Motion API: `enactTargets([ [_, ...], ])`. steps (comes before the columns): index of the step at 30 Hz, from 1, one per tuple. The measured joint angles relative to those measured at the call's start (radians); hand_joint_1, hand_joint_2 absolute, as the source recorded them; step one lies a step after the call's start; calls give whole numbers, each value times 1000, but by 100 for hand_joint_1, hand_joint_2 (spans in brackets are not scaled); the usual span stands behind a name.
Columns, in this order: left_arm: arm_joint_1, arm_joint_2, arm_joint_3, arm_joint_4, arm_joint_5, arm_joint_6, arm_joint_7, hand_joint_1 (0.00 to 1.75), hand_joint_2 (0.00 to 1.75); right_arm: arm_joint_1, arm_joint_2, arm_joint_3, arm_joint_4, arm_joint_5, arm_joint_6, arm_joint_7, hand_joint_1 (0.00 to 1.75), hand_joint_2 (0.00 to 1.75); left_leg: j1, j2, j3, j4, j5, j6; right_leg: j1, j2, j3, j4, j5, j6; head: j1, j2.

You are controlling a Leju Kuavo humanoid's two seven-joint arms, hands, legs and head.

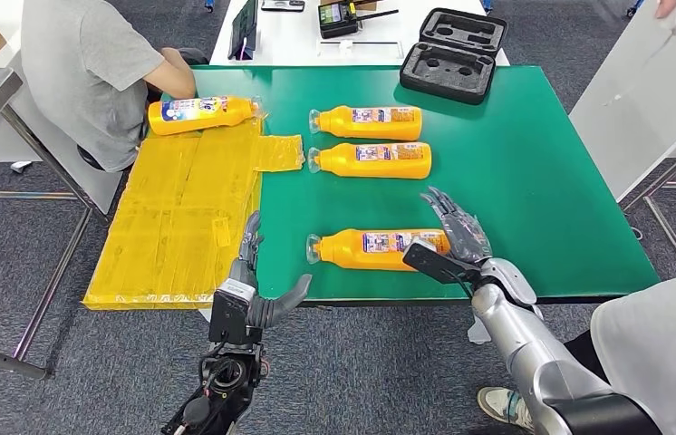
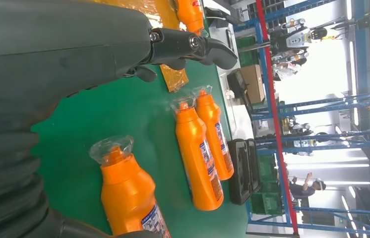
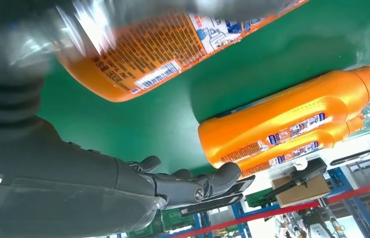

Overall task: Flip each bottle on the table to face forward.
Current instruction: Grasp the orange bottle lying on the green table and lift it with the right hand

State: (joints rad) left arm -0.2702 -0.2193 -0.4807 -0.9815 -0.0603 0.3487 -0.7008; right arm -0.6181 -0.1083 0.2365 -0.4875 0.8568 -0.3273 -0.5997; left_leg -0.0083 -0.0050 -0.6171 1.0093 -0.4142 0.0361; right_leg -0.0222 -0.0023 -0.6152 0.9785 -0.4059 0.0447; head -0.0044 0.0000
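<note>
Working on the nearest bottle [image 1: 378, 246] at the green surface's [image 1: 534, 181] front edge, the right hand [image 1: 458, 237] hovers by its base, fingers spread; left hand [image 1: 257, 294] open. Three bottles lie beyond, apparently label-up.

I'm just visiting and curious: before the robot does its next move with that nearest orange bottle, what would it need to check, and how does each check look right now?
1. Nearest bottle lying flat on the green table: ok.
2. Right hand at that bottle's base end: ok.
3. Right hand has a firm grip: not yet.
4. Left hand empty, fingers apart, off the bottle: ok.
5. Room to turn it, clear of the two middle bottles: ok.
6. Nearest bottle's label already facing forward: cannot tell.
</note>
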Motion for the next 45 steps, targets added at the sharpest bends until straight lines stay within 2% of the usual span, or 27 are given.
enactTargets([
  [13, -10, 0, -7, 0, 7, -13, 0, 0, 175, -19, -2, 20, 26, 39, 64, 48, 0, 0, 0, 0, 0, 0, 0, 0, 0, 0, 0, 0, 0, 0, 0, 0],
  [17, -12, 0, -10, 0, 7, -12, 0, 0, 175, -29, -2, 29, 35, 48, 89, 51, 0, 175, 0, 0, 0, 0, 0, 0, 0, 0, 0, 0, 0, 0, 0, 0],
  [45, -12, 0, -34, 0, 7, 8, 0, 0, 175, -70, -23, 76, 97, 92, 149, 83, 0, 175, 0, 0, 0, 0, 0, 0, 0, 0, 0, 0, 0, 0, 0, 0],
])
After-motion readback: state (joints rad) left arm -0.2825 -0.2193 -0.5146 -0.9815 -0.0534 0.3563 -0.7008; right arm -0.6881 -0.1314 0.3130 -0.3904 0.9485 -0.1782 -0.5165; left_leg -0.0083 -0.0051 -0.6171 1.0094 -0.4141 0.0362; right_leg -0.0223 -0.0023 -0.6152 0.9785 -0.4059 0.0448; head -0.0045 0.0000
